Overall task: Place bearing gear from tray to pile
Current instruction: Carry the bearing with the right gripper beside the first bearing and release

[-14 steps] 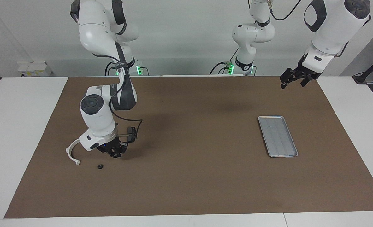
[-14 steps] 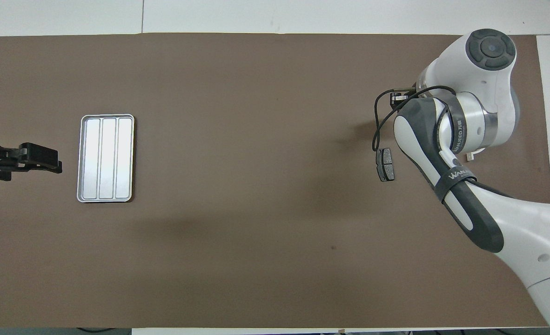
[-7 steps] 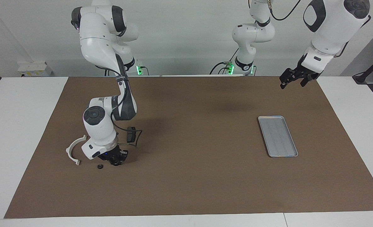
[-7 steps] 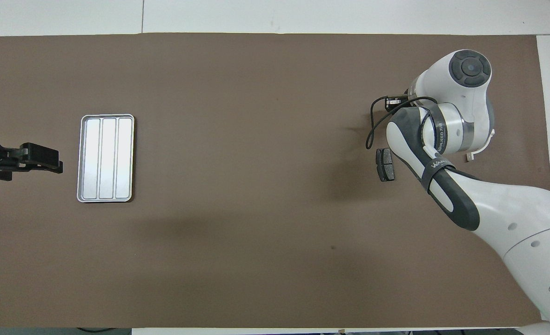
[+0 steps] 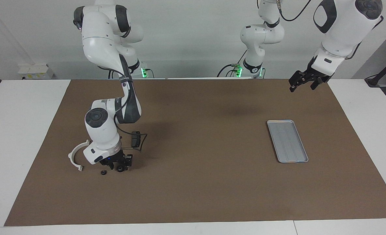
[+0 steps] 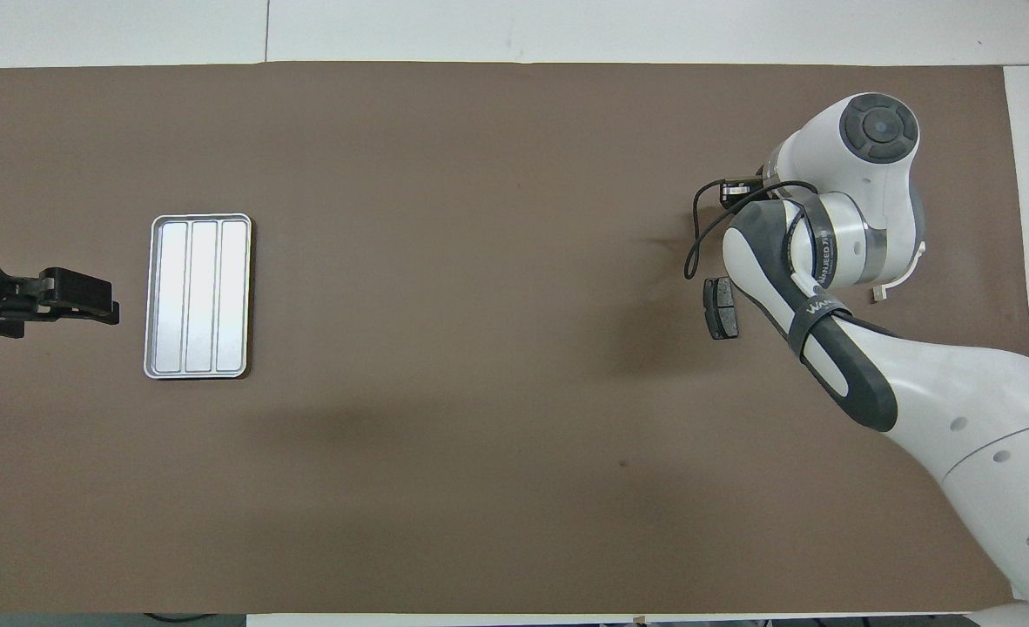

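The silver tray (image 5: 287, 141) lies bare toward the left arm's end of the table; it also shows in the overhead view (image 6: 198, 296). The pile is at the right arm's end: a white semicircular bracket (image 5: 76, 156), a dark brake pad (image 5: 135, 139) (image 6: 721, 307) and a small black bearing gear (image 5: 104, 172) on the mat. My right gripper (image 5: 119, 165) is low over the mat beside that gear, fingers spread, with another small dark round gear (image 5: 119, 169) right under its tips. In the overhead view the right wrist hides its fingers. My left gripper (image 5: 300, 85) (image 6: 75, 296) waits open in the air.
A brown mat (image 5: 196, 182) covers the table, with white table edges around it. The right arm's elbow and a looped cable (image 5: 140, 143) hang over the brake pad.
The right gripper came down to the mat beside the black gear, then spread its fingers and rose slightly, with a small round part below it. The left arm has not moved.
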Motion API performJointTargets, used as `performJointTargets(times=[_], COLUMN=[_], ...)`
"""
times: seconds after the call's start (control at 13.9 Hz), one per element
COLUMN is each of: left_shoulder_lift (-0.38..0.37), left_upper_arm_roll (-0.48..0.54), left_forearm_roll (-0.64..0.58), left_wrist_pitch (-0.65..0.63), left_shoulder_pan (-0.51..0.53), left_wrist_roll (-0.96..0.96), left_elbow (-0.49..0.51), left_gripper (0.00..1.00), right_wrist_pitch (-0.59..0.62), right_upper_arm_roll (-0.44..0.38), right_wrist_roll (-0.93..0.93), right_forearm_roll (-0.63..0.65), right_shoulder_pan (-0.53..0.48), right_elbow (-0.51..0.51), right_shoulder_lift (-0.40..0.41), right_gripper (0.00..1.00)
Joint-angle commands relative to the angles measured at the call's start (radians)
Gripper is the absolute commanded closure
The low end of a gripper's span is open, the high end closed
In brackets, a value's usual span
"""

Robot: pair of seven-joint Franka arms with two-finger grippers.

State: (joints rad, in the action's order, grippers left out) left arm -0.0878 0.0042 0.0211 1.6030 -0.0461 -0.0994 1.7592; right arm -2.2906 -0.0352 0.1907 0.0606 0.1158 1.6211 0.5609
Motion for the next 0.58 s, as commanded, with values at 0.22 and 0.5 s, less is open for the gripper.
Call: performJointTargets(times=[0.22,0.5], left_shoulder_lift=[-0.016,-0.016], left_upper_arm_roll=[0.003,0.003], left_forearm_roll=[-0.004,-0.004], left_wrist_pitch=[0.002,0.006], left_shoulder_pan=[-0.006,-0.008], left_wrist_roll=[0.007,0.007], left_elbow=[0.011,0.013], left_gripper=[0.0,0.0], right_wrist_pitch=[0.046,0.078], right_upper_arm_roll=[0.011,0.012], right_wrist_roll=[-0.027,-0.03], right_forearm_roll=[-0.013,-0.013], right_shoulder_pan=[-0.011,-0.027], right_elbow=[0.01,0.003], right_shoulder_lift=[-0.072,-0.096], right_gripper=[0.0,0.0])
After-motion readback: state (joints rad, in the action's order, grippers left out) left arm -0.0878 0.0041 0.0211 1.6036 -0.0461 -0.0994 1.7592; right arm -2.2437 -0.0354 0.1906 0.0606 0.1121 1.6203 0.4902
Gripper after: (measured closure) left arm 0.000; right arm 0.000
